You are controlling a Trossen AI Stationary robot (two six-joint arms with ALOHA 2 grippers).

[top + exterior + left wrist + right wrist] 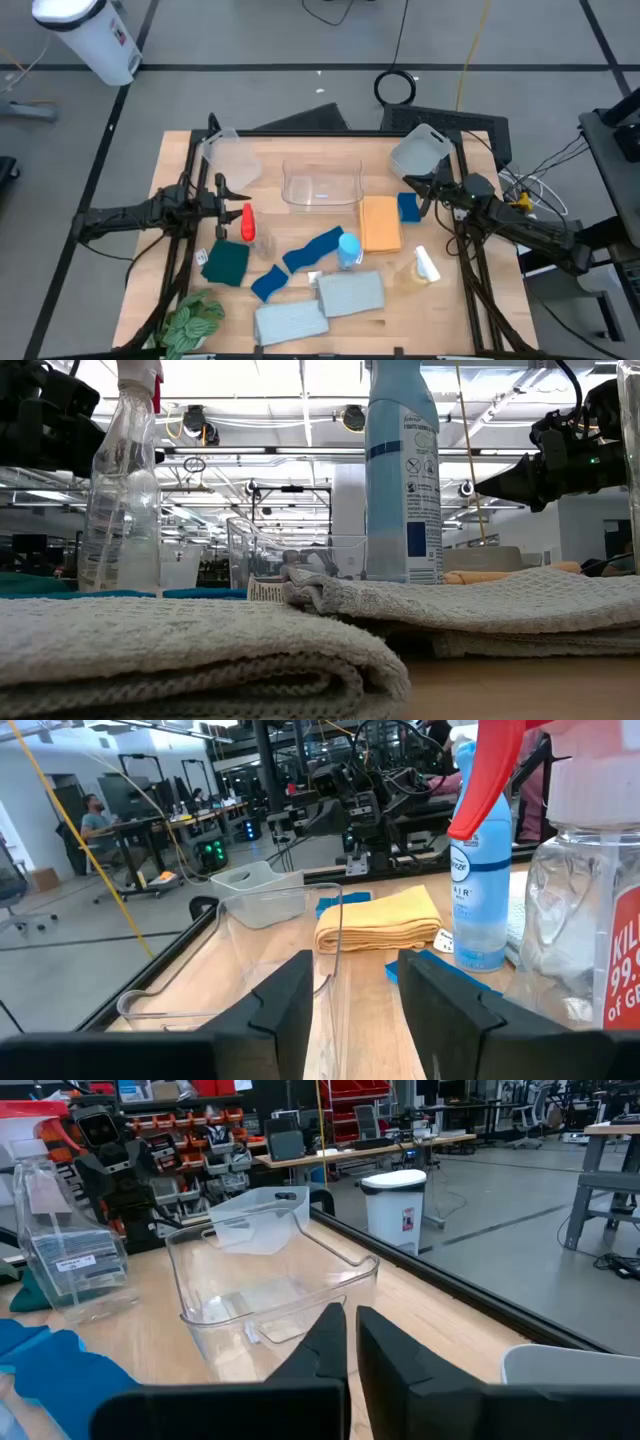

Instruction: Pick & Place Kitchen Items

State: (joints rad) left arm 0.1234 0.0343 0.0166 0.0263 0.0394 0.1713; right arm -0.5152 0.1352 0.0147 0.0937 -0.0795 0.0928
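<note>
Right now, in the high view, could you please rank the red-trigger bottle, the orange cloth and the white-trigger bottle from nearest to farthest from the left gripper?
From the left gripper:
1. Red-trigger bottle, just beside it.
2. Orange cloth, right of centre.
3. White-trigger bottle, standing farther right.

On my table I count three bottles (247,222), three sponges (408,207) and two cloths (226,262). I also count two grey towels (350,294), three tubs (321,186) and one plant (192,322).

Wooden table (180,150) — 3 bottles, sponges, cloths, 2 grey towels (318,308), tubs, plant (192,322)
</note>
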